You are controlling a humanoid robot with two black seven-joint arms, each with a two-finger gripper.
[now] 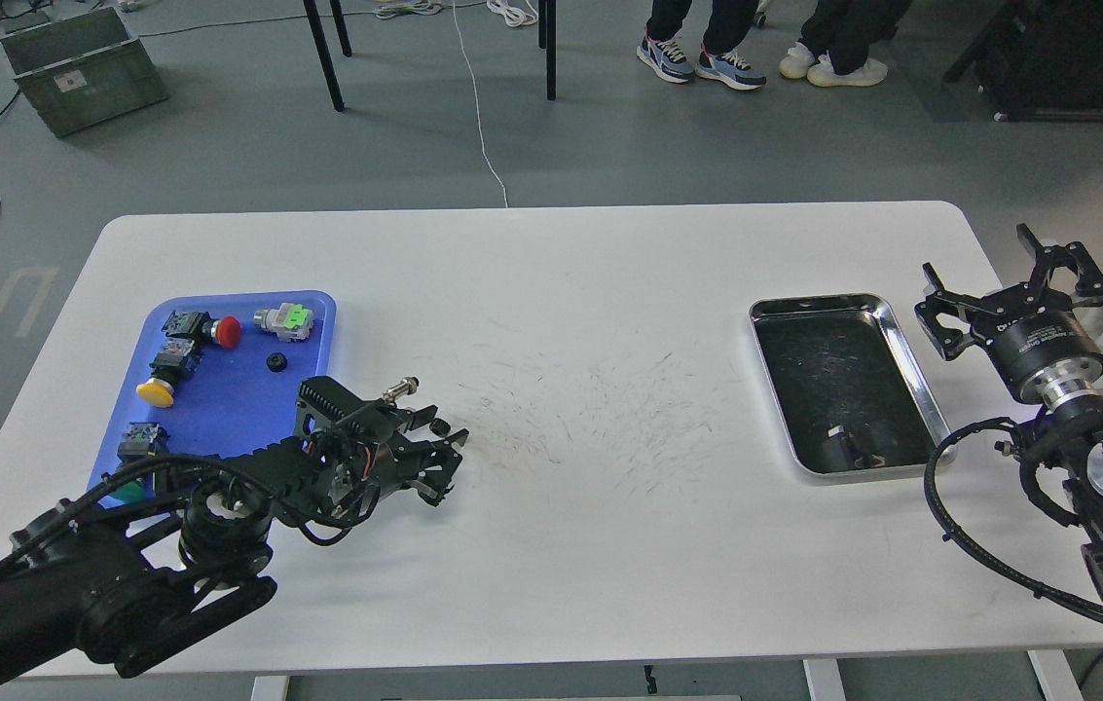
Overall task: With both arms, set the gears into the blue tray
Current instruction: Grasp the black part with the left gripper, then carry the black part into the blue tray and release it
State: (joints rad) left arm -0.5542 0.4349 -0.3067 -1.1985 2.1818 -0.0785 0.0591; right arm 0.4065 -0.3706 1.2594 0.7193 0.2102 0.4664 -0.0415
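Head view: left gripper [439,458] beside blue tray [220,389], fingers slightly apart, a small black gear between them.
Right gripper [1013,292]: spread wide.
Gear [275,362]: one in tray.
Advice: fetch the next gear slowly, pinch centred.

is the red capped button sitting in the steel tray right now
No, the red-capped button lies in the blue tray on the left side of the table, far from the steel tray on the right.

wide bare table [609,545] between blue tray [220,404] and steel tray [911,389] — unobstructed.
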